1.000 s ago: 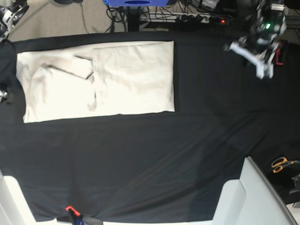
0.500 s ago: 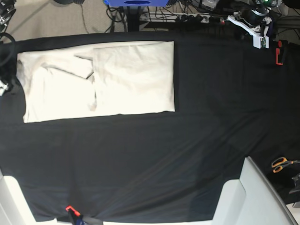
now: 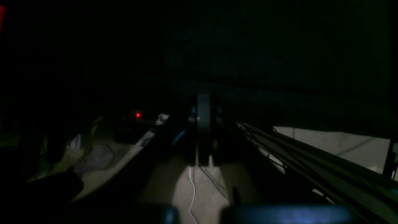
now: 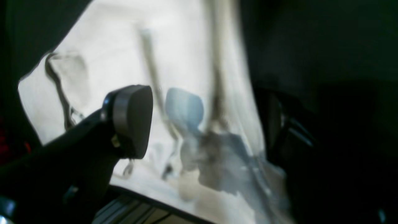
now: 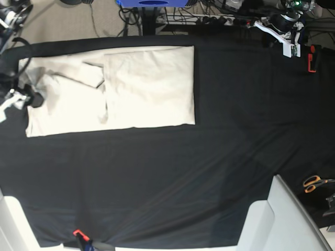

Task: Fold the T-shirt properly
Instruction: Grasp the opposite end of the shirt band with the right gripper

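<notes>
A: Right gripper point(image 5: 21, 97) at the far-left edge of the surface point(image 5: 172, 178), jaws spread wide, nothing held. Wrist view: one dark pad point(image 4: 132, 119) hangs over pale cloth; the other jaw is lost in shadow.

B: And the T-shirt point(image 5: 110, 89)?

A: Flat on the far-left part of the black surface, partly folded into a long band. Long axis runs left to right. Its left end lies right at that gripper; touching or just above, cannot tell.

B: Left gripper point(image 5: 285, 39)?

A: Far right corner, jaws closed, empty, well apart from the shirt. Its wrist view is too dark to add much.

B: So which arm is nearer?

A: Right arm, clearly. My reading: the left end gets pinched.
</notes>
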{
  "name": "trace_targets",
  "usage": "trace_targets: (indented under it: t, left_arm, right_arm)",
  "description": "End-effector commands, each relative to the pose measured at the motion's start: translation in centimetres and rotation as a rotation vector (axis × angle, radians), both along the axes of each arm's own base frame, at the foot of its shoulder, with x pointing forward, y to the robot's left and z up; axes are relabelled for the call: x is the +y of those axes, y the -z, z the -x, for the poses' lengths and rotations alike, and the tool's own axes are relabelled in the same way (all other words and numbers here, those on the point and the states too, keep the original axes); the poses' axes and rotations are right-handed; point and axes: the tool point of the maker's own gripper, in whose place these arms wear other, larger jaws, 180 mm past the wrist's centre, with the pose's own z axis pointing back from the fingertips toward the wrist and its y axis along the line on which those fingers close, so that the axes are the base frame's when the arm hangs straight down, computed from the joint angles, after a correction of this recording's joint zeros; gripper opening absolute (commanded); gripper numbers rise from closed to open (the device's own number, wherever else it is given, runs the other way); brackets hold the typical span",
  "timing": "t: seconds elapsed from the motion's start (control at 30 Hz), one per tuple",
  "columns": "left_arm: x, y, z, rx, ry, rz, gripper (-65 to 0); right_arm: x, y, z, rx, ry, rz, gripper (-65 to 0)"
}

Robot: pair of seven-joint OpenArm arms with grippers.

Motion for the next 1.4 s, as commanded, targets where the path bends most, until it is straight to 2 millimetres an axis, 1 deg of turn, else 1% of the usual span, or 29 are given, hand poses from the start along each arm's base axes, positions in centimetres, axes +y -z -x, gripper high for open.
trace_targets:
  t: [0.0,0.03,0.13,0.17,0.2,0.27,0.33,0.37,0.43,0.47,0.53,0.57,0.63,0.7,0.77,0.8,0.97,1.0,1.03,1.17,1.23,1.3,1.37]
  left_arm:
    - [0.3,-0.6,-0.3,-0.023,0.008,-0.009,-65.0]
    - [0.3,-0.6,-0.3,-0.023,0.008,-0.009,-65.0]
    - [0.3,-0.6,-0.3,-0.024,0.008,-0.009,-65.0]
    - [0.3,-0.6,-0.3,-0.024,0.008,-0.009,-65.0]
    - [0.3,-0.6,-0.3,-0.024,0.008,-0.009,-65.0]
    - [0.3,-0.6,-0.3,-0.024,0.008,-0.009,-65.0]
    - [0.3,-0.6,-0.3,-0.024,0.008,-0.009,-65.0]
    - [0.3,-0.6,-0.3,-0.024,0.008,-0.009,-65.0]
    - [0.3,-0.6,-0.3,-0.024,0.008,-0.009,-65.0]
    - [0.3,-0.6,-0.3,-0.024,0.008,-0.009,-65.0]
    - [0.3,-0.6,-0.3,-0.024,0.008,-0.009,-65.0]
    - [0.3,-0.6,-0.3,-0.024,0.008,-0.009,-65.0]
    - [0.3,-0.6,-0.3,-0.024,0.008,-0.009,-65.0]
    - [0.3,-0.6,-0.3,-0.024,0.008,-0.009,-65.0]
    - [0.3,-0.6,-0.3,-0.024,0.007,-0.008,-65.0]
    - [0.3,-0.6,-0.3,-0.024,0.007,-0.008,-65.0]
    - [0.2,-0.7,-1.1,-0.041,0.009,-0.006,-65.0]
    - [-0.1,-0.7,-1.2,-0.041,0.015,-0.001,-65.0]
    - [-0.7,-0.5,-1.2,-0.037,0.031,0.01,-65.0]
    - [-3.0,0.1,-1.4,-0.027,0.078,0.049,-65.0]
    - [-3.9,0.3,-1.7,-0.029,0.096,0.064,-65.0]
    - [-4.5,0.4,-1.7,-0.027,0.106,0.074,-65.0]
    - [-4.8,0.5,-1.7,-0.027,0.112,0.079,-65.0]
  right_arm:
    - [0.7,0.8,1.7,0.083,-0.05,0.004,-19.1]
    - [1.2,0.8,1.6,0.081,-0.059,0.002,-19.1]
    - [1.5,0.8,1.8,0.081,-0.063,0.002,-19.2]
    - [1.5,0.9,1.9,0.082,-0.062,0.0,-20.0]
    - [1.5,1.0,2.0,0.086,-0.062,0.0,-22.7]
    - [1.5,1.1,2.2,0.09,-0.064,0.001,-31.2]
    - [1.5,1.1,2.3,0.094,-0.066,0.003,-41.9]
    - [1.5,1.1,2.3,0.095,-0.066,0.004,-48.0]
    - [1.4,1.0,2.1,0.091,-0.065,0.006,-62.7]
    - [1.2,1.0,2.1,0.091,-0.065,0.01,-65.0]
    - [0.8,0.7,1.4,0.062,-0.049,0.022,-62.7]
    - [0.4,0.5,0.8,0.029,-0.028,0.034,-63.8]
    - [-1.3,-0.1,-0.1,-0.025,0.009,0.074,-64.5]
    - [-2.3,-0.3,-0.4,-0.04,0.016,0.121,-64.4]
    - [-4.1,-0.7,-0.8,-0.035,0.002,0.191,-64.2]
    - [-4.7,-0.8,-0.9,-0.028,-0.007,0.217,-64.2]
    - [-6.4,-1.2,-0.8,0.021,-0.066,0.337,-64.2]
    - [-6.7,-1.5,-1.0,0.022,-0.082,0.371,-64.2]
    - [-7.1,-2.0,-1.1,0.022,-0.097,0.413,-64.2]
    - [-6.1,-2.6,-1.0,0.036,-0.172,0.562,-64.2]
    - [-5.3,-3.3,-1.5,0.002,-0.2,0.652,-64.2]
    - [-3.9,-3.5,-2.0,-0.007,-0.266,0.728,-64.2]
    - [-2.2,-3.5,-1.8,-0.007,-0.339,0.781,-64.2]
